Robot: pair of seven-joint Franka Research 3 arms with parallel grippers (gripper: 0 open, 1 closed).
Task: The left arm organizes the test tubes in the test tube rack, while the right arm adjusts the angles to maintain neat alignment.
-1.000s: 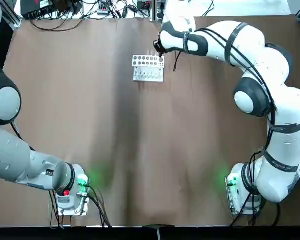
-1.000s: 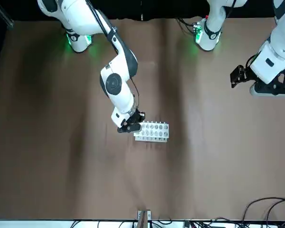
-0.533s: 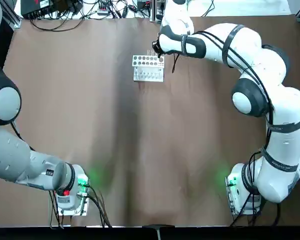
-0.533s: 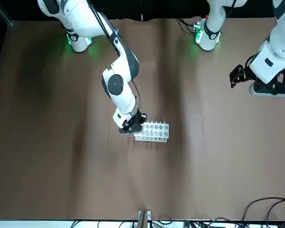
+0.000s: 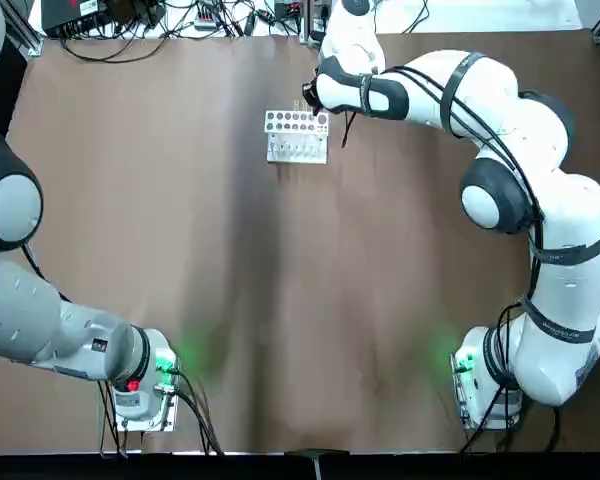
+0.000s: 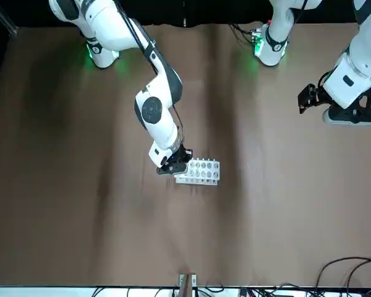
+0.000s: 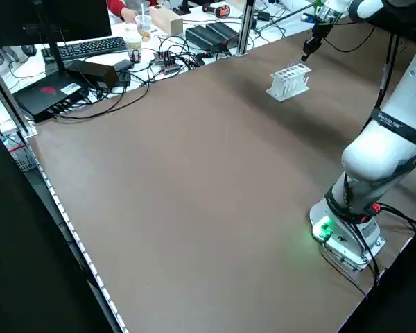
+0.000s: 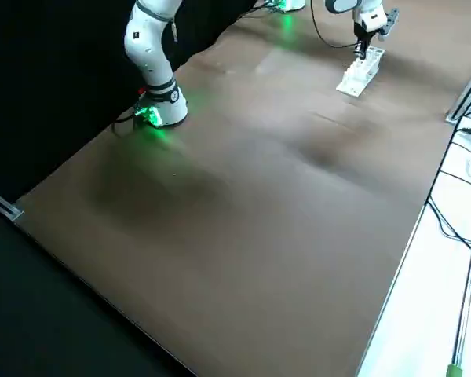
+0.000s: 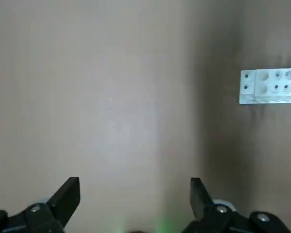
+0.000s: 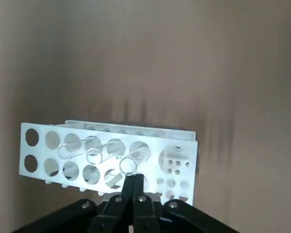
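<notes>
Test tube rack point(image 5: 297, 148) in white stands upright on the far part of the table point(image 5: 370, 290), roughly midway between left and right, with three clear test tubes point(image 10: 105, 151) in one row of its holes. Judging by the layout, the step in hand is the right arm's share, setting the angles of the tubes so that they line up; the left arm's sorting looks to be on hold. The right gripper point(image 10: 134, 176) is at the rack's far right corner, its two fingers pressed together with no gap to be seen, the tips right at the rim of the endmost tube. Whether they touch that glass, or have its edge caught between them, I cannot tell; no tube is plainly pinched. The left gripper point(image 9: 136, 180) hangs over the left side of the table, well apart from the rack, its fingers spread wide and nothing between them. The next move, I would say, calls for a small, soft nudge to bring the end tube into line with its two neighbours, or else for backing off a little and opening around the rim if a grip is wanted. Pushing too hard could tip the thin tube against the edge of its hole, or slide the light rack.
</notes>
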